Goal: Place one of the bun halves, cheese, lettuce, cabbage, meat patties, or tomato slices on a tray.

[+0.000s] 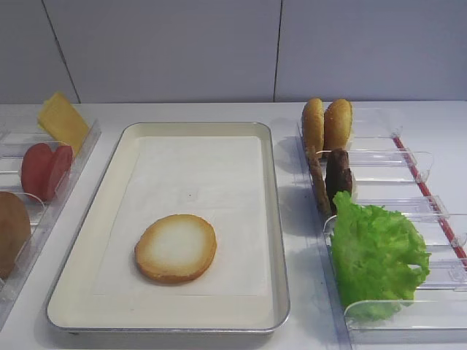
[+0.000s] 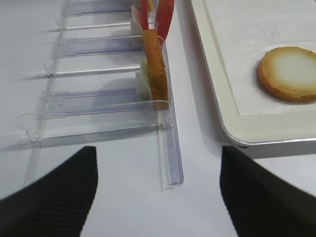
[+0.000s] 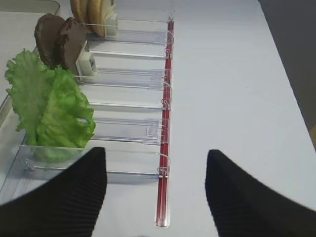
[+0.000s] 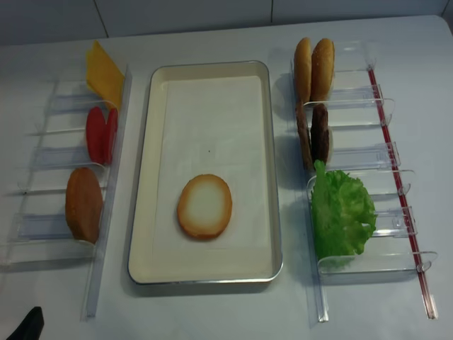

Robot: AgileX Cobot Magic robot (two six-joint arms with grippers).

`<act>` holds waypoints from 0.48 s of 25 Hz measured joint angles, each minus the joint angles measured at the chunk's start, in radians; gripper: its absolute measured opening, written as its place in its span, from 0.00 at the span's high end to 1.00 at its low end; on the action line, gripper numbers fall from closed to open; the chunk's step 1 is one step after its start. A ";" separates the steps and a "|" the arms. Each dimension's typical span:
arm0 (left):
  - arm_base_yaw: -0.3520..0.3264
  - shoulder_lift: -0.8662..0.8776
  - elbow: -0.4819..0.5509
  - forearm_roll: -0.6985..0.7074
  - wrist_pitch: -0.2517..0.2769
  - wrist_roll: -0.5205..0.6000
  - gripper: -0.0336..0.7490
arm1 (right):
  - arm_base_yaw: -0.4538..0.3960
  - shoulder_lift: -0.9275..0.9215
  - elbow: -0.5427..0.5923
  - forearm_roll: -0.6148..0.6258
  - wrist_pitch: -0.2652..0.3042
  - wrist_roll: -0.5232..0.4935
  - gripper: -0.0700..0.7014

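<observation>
A bun half (image 1: 176, 248) lies pale face up on the paper liner of the tray (image 1: 277, 219), toward its near end. Cheese (image 1: 63, 122), tomato slices (image 1: 47, 170) and another bun half (image 1: 11, 232) stand in the left bins. Two bun halves (image 1: 327, 125), meat patties (image 1: 338, 175) and lettuce (image 1: 376, 251) fill the right bins. No cabbage is in view. My left gripper (image 2: 158, 150) hangs open over bare table in front of the left bins, nothing between its fingers. My right gripper (image 3: 155, 150) is open and empty near the lettuce (image 3: 49, 106) bin's front.
Clear plastic bins (image 4: 64, 163) run along the tray's left side, and a second row (image 4: 368, 156) with a red strip (image 4: 400, 191) along the right. A bin rail end (image 2: 170, 168) lies between the left fingers. Grey wall panels stand behind the white table.
</observation>
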State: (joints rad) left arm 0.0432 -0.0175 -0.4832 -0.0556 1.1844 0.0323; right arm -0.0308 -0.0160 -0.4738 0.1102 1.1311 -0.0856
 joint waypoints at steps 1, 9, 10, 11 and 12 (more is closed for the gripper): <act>0.000 0.000 0.000 0.000 0.000 0.000 0.34 | 0.000 0.000 0.000 0.000 0.000 0.000 0.31; 0.000 0.000 0.000 0.000 0.000 0.000 0.34 | 0.000 0.000 0.000 0.000 0.000 0.000 0.31; 0.000 0.000 0.000 0.000 0.000 0.000 0.34 | 0.000 0.000 0.000 0.000 0.000 0.000 0.31; 0.000 0.000 0.000 0.000 0.000 0.000 0.34 | 0.000 0.000 0.000 0.000 0.000 0.000 0.31; 0.000 0.000 0.000 0.000 0.000 0.000 0.34 | 0.000 0.000 0.000 0.000 0.000 0.000 0.31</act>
State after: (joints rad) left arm 0.0432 -0.0175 -0.4832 -0.0556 1.1844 0.0323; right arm -0.0308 -0.0160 -0.4738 0.1102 1.1311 -0.0856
